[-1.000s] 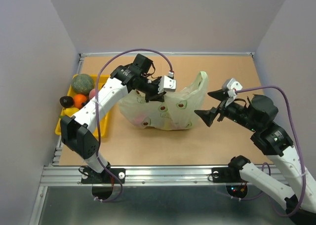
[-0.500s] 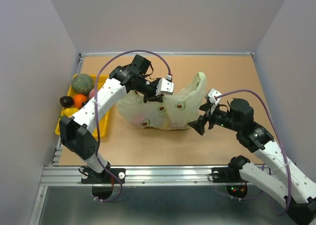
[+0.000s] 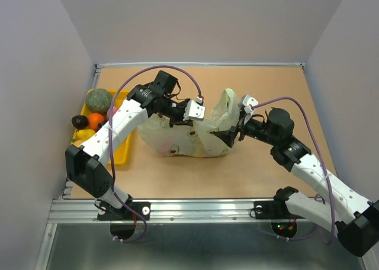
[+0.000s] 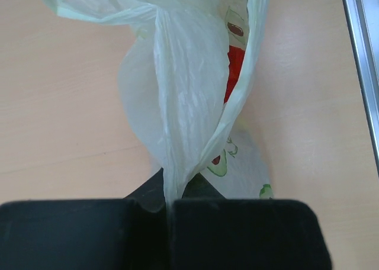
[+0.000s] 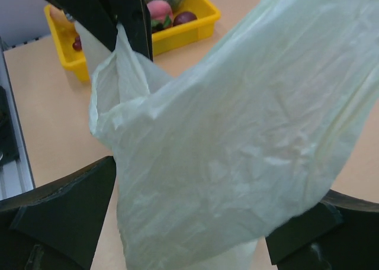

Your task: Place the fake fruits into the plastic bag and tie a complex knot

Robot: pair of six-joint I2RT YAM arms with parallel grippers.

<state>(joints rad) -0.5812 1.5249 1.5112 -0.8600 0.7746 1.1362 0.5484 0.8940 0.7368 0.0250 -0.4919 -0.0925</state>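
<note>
The pale green plastic bag (image 3: 188, 137) lies in the middle of the table. My left gripper (image 3: 176, 116) is shut on a twisted strip of the bag's upper edge; in the left wrist view the strip (image 4: 177, 104) runs into my gripper (image 4: 169, 202). A red fruit (image 4: 235, 68) shows through the bag. My right gripper (image 3: 225, 134) is open at the bag's right side. In the right wrist view the bag (image 5: 237, 145) fills the gap of my gripper (image 5: 189, 222), with the fingers (image 5: 59, 211) on either side. Other fake fruits sit in the tray: green melon (image 3: 99, 98), orange (image 3: 96, 119), a dark fruit (image 3: 79, 121), banana (image 3: 83, 134).
The yellow tray (image 3: 121, 153) stands at the left edge of the table, and shows in the right wrist view (image 5: 189, 30). Grey walls enclose the table on three sides. A metal rail (image 3: 195, 208) runs along the near edge.
My right arm has swung left and its open jaws now stand around the bag's right side. The bag's right flap has been pushed left. My left gripper keeps its hold.
</note>
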